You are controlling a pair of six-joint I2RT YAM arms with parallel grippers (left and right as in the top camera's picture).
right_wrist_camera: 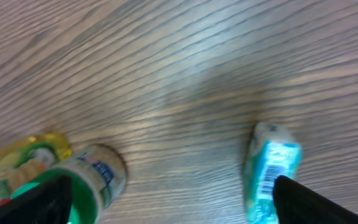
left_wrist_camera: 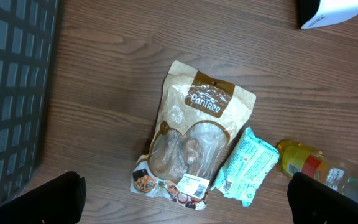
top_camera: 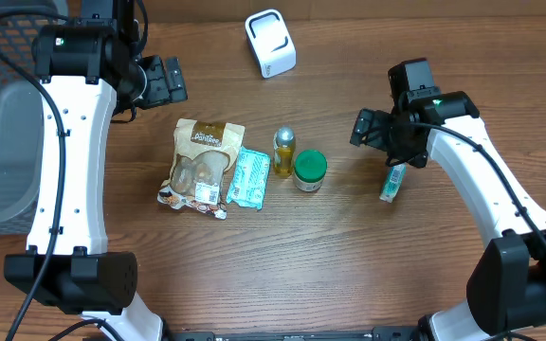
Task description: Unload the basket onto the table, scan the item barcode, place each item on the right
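1. The right gripper (right_wrist_camera: 176, 198) gaped wide, black fingers empty over the grained wooden table (top_camera: 349, 265).
2. Just beside one finger lay the crinkled teal packet (right_wrist_camera: 272, 163), barcode showing.
3. Farther off sat a round green-lidded jar (top_camera: 310, 169), a yellow bottle (top_camera: 283, 152), a flat foil sachet (top_camera: 249, 177) and a glossy tan pouch (top_camera: 202, 161).
4. The left gripper (top_camera: 176, 80) gaped empty too; the rounded white scanner (top_camera: 270, 43) stood well apart.

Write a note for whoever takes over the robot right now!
Left gripper: open, empty, near the snack bag.
Right gripper: open, empty, by a small teal pack lying apart.
Teal packet, yellow bottle and green-lidded jar sit mid-table; white scanner at the far edge.
Done: nothing visibly scanned.
Left: lift an item, show its barcode to the scanner.
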